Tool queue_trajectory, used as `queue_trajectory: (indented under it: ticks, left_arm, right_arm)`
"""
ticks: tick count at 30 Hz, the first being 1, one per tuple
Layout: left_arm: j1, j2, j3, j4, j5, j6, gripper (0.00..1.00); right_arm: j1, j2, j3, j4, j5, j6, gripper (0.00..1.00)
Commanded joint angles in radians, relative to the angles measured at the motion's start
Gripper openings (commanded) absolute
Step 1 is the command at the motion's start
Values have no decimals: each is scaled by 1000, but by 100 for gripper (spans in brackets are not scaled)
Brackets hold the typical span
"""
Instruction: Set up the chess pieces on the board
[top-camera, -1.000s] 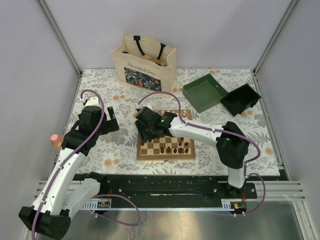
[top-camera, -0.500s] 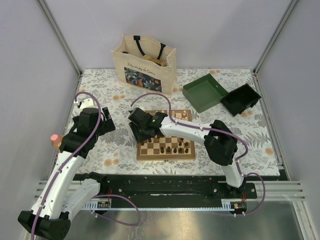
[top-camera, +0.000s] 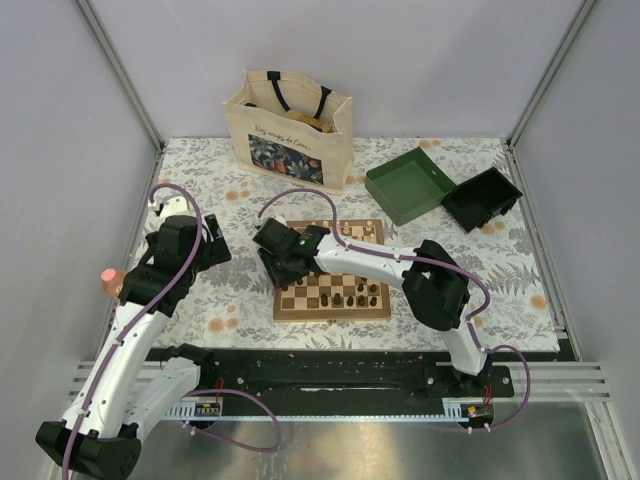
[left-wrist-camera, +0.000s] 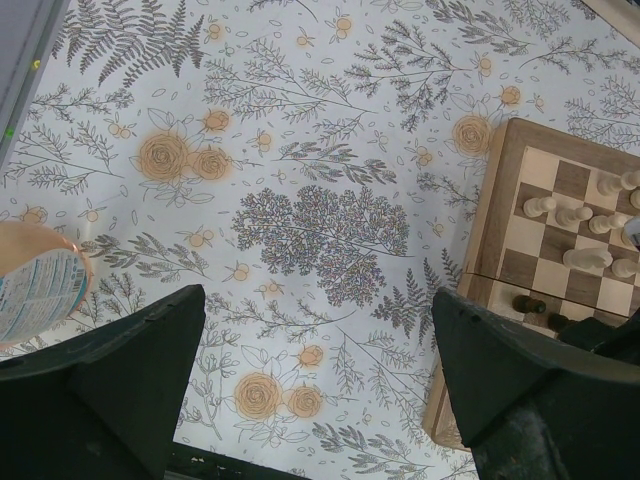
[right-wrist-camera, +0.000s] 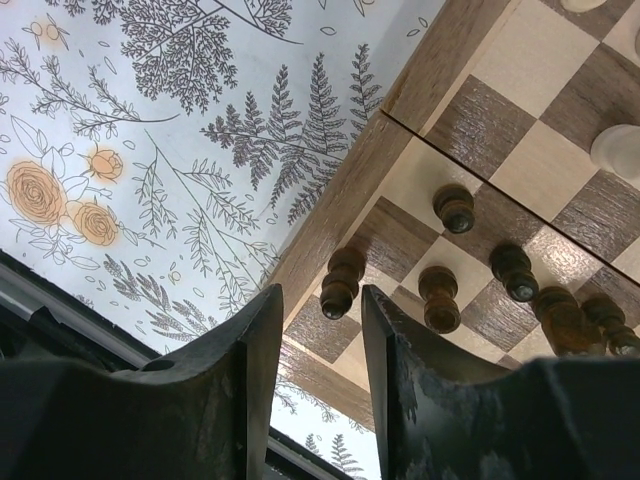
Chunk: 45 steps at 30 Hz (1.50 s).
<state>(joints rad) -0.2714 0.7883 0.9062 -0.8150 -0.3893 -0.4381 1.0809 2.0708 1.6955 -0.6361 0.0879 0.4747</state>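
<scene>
Now the right gripper (right-wrist-camera: 318, 300) is closing at the board's (right-wrist-camera: 345, 195) left edge.
Having swung left, its empty fingers (right-wrist-camera: 250, 380) are narrowing toward a dark chess piece (right-wrist-camera: 340, 282) there; the left gripper (left-wrist-camera: 318, 310) is idling, spread wide.

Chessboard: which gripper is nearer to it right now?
Right. The right gripper hangs over the left edge of the chessboard; the left gripper hovers over the floral tablecloth, off to its left.

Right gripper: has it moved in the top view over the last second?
Yes. Judged against the board, which has stayed put, the right gripper has shifted left, from above the board's left-hand squares out to its left edge.
</scene>
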Motion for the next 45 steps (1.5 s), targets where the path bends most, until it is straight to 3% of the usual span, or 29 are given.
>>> queue_trajectory:
  ticks: [1,16,31,45]
  left_arm:
    - [5,3,2,27,7,2,99]
    - [6,5,0,28,17,4,99]
    - [8,16,-1,28,24,4,99]
    - [9,23,-3,28,33,6,99]
  right_arm:
    - [14,20,49,-13,19,-16,45]
    - [16,-6,41,-10,9,-24,24]
    - [43,-274,-238,29,76,-8,22]
    - [45,-272,-300,23,88,-25,22]
